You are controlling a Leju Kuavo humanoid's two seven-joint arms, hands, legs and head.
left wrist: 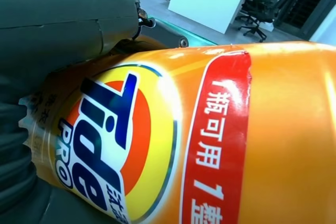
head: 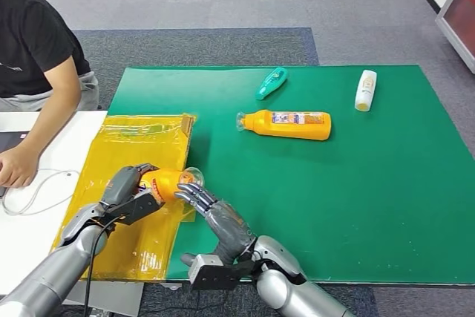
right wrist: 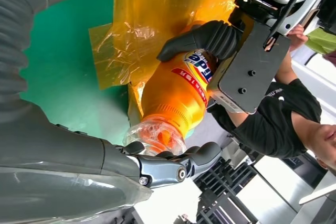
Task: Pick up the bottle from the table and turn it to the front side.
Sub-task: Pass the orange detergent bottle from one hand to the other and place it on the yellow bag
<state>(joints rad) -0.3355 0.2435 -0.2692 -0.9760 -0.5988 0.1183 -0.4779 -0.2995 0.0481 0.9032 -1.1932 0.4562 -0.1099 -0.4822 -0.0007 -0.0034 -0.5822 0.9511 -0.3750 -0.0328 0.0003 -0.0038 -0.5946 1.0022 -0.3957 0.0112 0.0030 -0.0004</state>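
- Bottle hung above the desk's near-left corner, gripped by the left hand, cap end toward the right hand.
- Right hand nearest; fingers touched the clear cap, grip uncertain.

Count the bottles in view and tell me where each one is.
4. An orange bottle held in the left hand over the yellow plastic sheet; a second orange bottle lying mid-mat; a teal bottle beyond it; a white bottle toward the mat's far right.
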